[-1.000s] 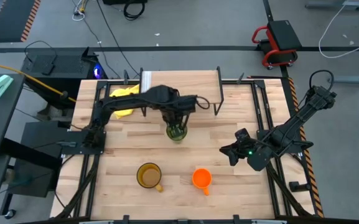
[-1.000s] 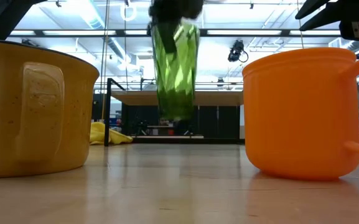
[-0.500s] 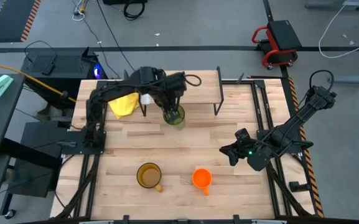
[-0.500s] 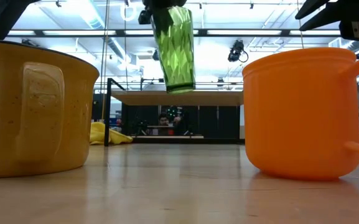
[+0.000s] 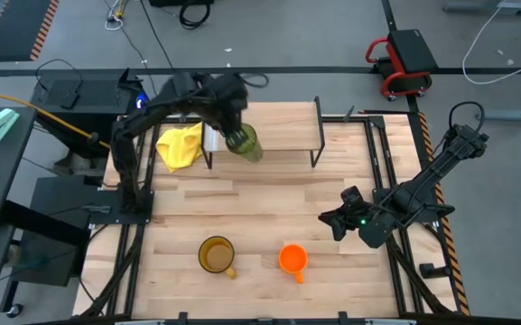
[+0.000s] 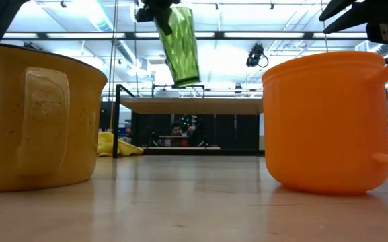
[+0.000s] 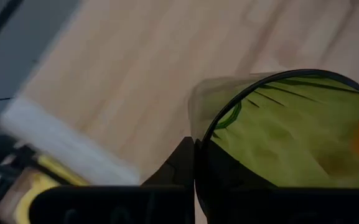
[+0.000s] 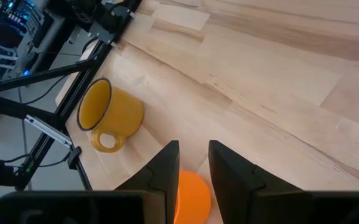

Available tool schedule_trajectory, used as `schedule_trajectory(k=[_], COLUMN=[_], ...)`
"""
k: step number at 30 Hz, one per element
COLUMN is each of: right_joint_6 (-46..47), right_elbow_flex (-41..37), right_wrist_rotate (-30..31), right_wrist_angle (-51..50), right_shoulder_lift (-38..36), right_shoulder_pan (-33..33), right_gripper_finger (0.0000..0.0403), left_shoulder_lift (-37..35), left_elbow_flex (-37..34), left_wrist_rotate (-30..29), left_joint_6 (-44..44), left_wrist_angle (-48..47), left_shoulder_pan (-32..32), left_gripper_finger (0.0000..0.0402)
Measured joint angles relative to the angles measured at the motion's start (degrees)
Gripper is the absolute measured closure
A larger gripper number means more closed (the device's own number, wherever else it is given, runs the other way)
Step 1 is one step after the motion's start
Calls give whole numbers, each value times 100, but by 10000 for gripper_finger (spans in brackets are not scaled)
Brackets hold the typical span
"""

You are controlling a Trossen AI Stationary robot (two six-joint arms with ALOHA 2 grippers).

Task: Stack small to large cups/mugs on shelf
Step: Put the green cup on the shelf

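My left gripper [image 5: 235,132] is shut on the tall green tumbler [image 5: 244,143] and holds it in the air over the left part of the shelf [image 5: 278,125], a light wooden top on black legs by the far edge. In the low view the tumbler [image 6: 179,47] tilts above the shelf top [image 6: 200,105]. The yellow-brown mug [image 5: 216,255] and the small orange mug [image 5: 293,259] stand on their bases near the near edge. My right gripper [image 5: 332,219] waits open at the right, above and beyond the orange mug [image 8: 191,194]. My left gripper holds the tumbler by its rim [image 7: 199,144], one finger [image 7: 178,167] outside the wall and the other inside the mouth. It comes from above. The tumbler hangs below it, lifted clear and tilted, its base [image 6: 187,82] above the shelf top.
A yellow cloth [image 5: 178,147] lies on the table left of the shelf, beside its black leg [image 5: 209,155]. Black frame rails run along both table sides. Bare wood lies between the shelf and the two mugs. A person shows far behind the table [image 6: 177,130].
My left gripper has carried the tumbler up from the table's middle toward the far edge and somewhat left, ending over the shelf's left part. The tumbler has risen and now tilts more. The right arm and both mugs have kept still.
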Motion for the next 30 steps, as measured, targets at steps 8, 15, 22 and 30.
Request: schedule_trajectory(k=[8, 15, 22, 30], right_joint_6=[1, 0, -118, -236], right_elbow_flex=[0, 0, 0, 0], right_wrist_rotate=[-2, -1, -2, 20], right_wrist_angle=[4, 8, 16, 58], right_shoulder_lift=[0, 0, 0, 0], right_shoulder_pan=[-62, -157, -318, -341], right_gripper_finger=[309, 309, 309, 309], left_shoulder_lift=[-122, -114, -41, 227], left_elbow_flex=[0, 0, -42, -44], left_wrist_rotate=[-11, 7, 177, 158], left_joint_6=[83, 129, 116, 138], left_wrist_angle=[2, 0, -2, 4], left_shoulder_pan=[992, 1532, 1719, 1756], left_gripper_finger=[389, 389, 389, 389])
